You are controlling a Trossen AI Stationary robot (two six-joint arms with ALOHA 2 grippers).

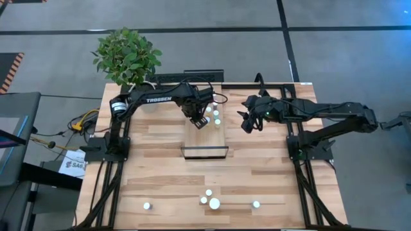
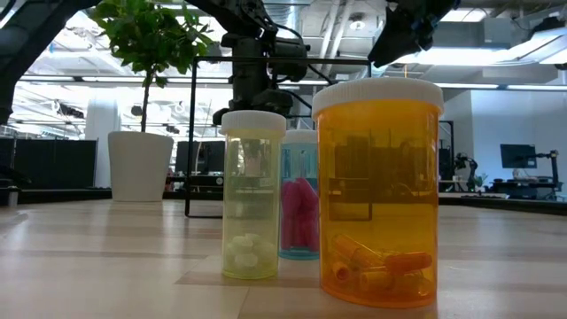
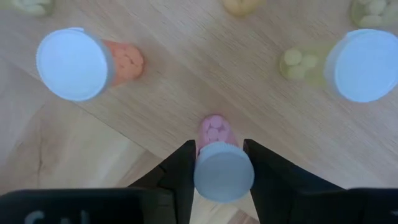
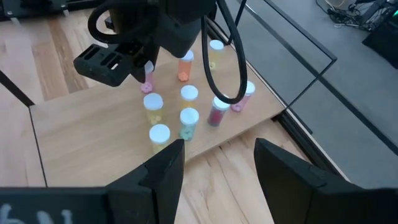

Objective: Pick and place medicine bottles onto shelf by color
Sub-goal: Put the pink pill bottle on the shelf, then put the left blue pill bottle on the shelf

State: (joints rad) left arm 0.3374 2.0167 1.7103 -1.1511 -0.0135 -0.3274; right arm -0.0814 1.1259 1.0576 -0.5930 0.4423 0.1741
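Nearest the low camera, big orange bottle (image 2: 378, 190); deeper in, on shelf (image 1: 192, 138) near its left edge, left gripper (image 3: 224, 168) pinching light, rigid, slick pink bottle (image 3: 219, 155) below cap.

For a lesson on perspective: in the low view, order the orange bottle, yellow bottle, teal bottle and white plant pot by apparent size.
1. orange bottle, nearest the camera
2. yellow bottle
3. teal bottle and white plant pot: unsure, since the teal bottle is partly hidden and the pot stands far back.
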